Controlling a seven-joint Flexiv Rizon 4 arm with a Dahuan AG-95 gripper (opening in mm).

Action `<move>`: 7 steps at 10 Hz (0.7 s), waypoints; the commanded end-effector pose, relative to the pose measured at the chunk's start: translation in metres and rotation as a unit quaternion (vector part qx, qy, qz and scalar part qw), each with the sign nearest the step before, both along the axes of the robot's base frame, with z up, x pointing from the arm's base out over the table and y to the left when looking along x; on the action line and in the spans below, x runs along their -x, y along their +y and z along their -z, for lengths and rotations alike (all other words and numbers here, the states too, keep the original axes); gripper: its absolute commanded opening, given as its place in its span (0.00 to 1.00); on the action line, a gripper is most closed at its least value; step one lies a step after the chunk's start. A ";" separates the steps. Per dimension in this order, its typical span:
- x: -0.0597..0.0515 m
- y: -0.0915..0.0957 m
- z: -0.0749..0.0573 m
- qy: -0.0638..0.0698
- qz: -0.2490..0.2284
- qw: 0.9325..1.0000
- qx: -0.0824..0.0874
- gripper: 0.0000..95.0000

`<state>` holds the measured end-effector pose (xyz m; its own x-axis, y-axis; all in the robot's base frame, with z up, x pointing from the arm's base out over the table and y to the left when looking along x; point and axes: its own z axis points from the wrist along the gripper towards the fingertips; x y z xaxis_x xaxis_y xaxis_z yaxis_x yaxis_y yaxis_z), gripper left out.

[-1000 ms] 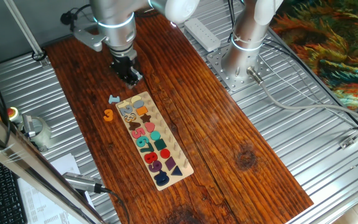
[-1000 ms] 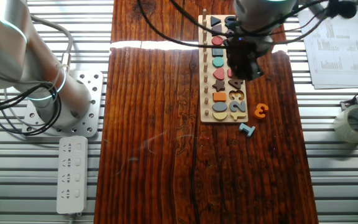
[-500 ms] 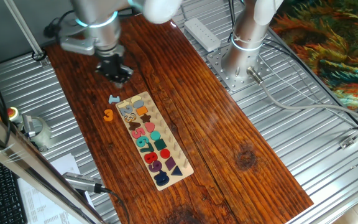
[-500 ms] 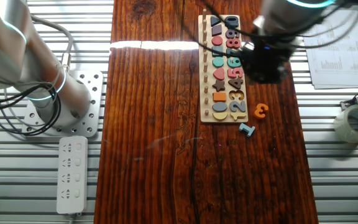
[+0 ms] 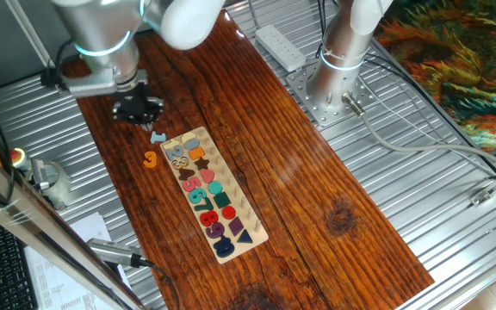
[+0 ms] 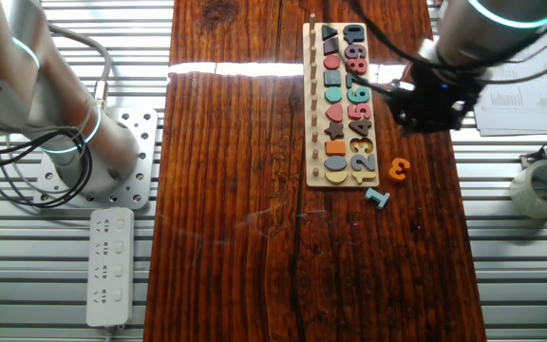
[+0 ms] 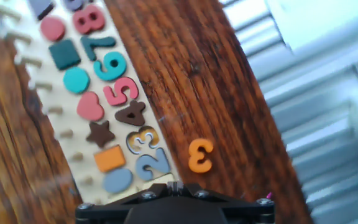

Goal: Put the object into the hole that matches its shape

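Observation:
The orange 3 piece [image 5: 150,159] lies flat on the wooden table just beside the puzzle board [image 5: 231,226]; it also shows in the other fixed view [image 6: 398,170] and the hand view [image 7: 200,155]. The 3-shaped hole [image 7: 143,140] is a pale recess between the blue 2 and the dark 4, and it also shows in the other fixed view [image 6: 360,144]. My gripper [image 5: 139,110] hangs above the table off the board's end, near the orange piece and apart from it [image 6: 430,106]. It holds nothing. Its closed fingers show at the bottom of the hand view.
A small light blue piece [image 5: 157,136] lies by the board's end, near the orange one [image 6: 378,198]. The board's other recesses hold coloured digits and shapes. A tape roll [image 6: 543,186] and papers [image 6: 518,76] lie off the table's edge. A power strip [image 6: 109,266] lies by the arm's base.
The gripper has moved from above the board's low-number end sideways off the board, toward the table's edge on the orange piece's side. The pieces have not moved.

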<state>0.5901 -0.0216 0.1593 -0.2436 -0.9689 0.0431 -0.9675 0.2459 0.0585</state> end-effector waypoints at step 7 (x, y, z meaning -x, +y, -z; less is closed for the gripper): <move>-0.001 -0.008 0.048 0.012 -0.344 0.939 -0.010 0.40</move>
<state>0.5901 -0.0282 0.1239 0.3090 -0.9502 0.0396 -0.9497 -0.3060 0.0674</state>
